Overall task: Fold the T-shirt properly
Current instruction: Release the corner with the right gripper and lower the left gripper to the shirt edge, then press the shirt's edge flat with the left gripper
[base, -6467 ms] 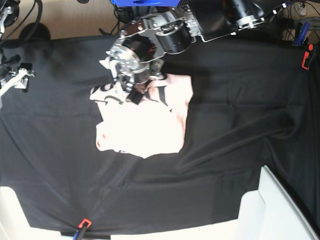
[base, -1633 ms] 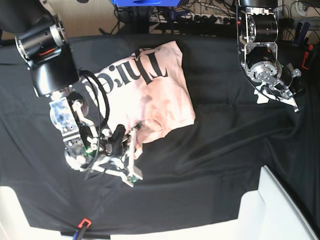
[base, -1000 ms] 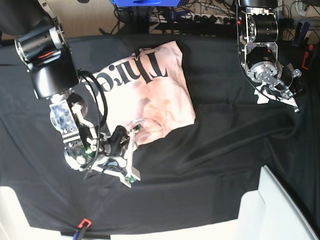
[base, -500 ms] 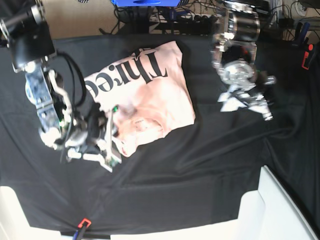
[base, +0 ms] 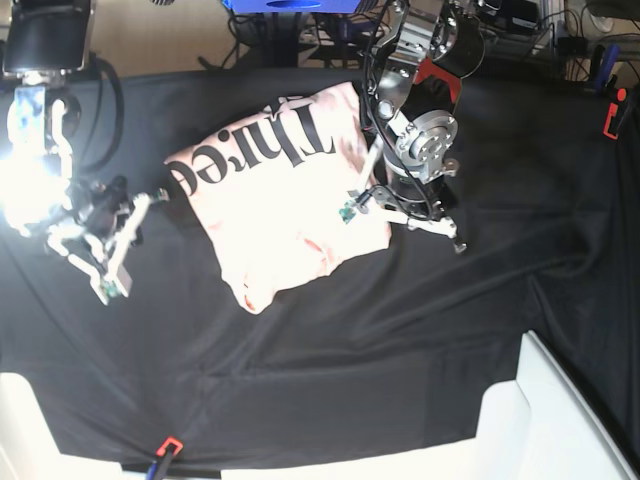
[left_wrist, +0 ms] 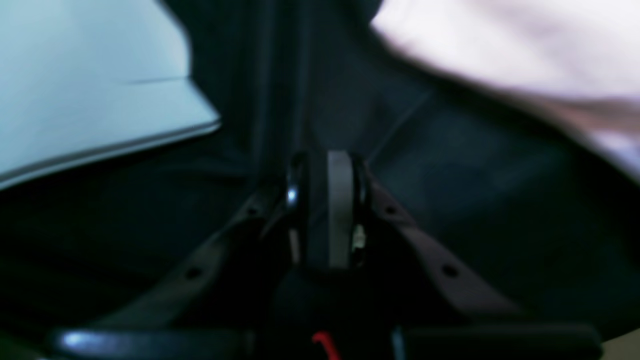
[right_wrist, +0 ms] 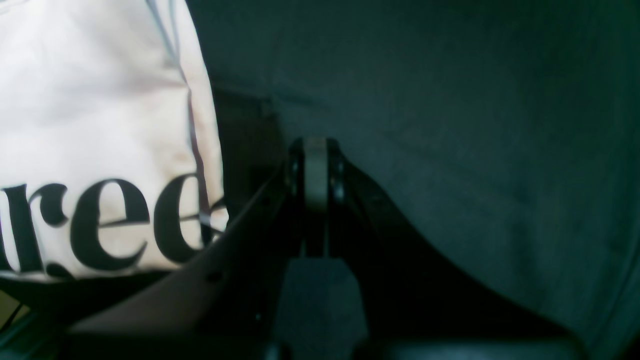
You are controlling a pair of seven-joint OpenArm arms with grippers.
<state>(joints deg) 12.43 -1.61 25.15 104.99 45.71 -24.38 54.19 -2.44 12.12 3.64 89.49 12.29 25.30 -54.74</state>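
Black cloth (base: 330, 380) across whole work surface, creased toward near edge; white panel (base: 560, 420) at near right corner, red clip (base: 168, 445) at near left edge. T-shirt (base: 280, 205) mid-table, pale pink, printed side up, black lettering toward far-left edge, folded into rough rectangle, one corner pointing toward near side. Right gripper (base: 105, 250) on left of base view, just beside shirt's left edge, over bare cloth, apart from fabric; jaws pressed together in wrist view (right_wrist: 316, 172), nothing between them. Left gripper (base: 405, 210) at shirt's right edge, over boundary between shirt and cloth; jaws nearly together in wrist view (left_wrist: 327, 200), picture blurred, nothing seen gripped. No contact with shirt. Second red clip (base: 615, 115) at far right.
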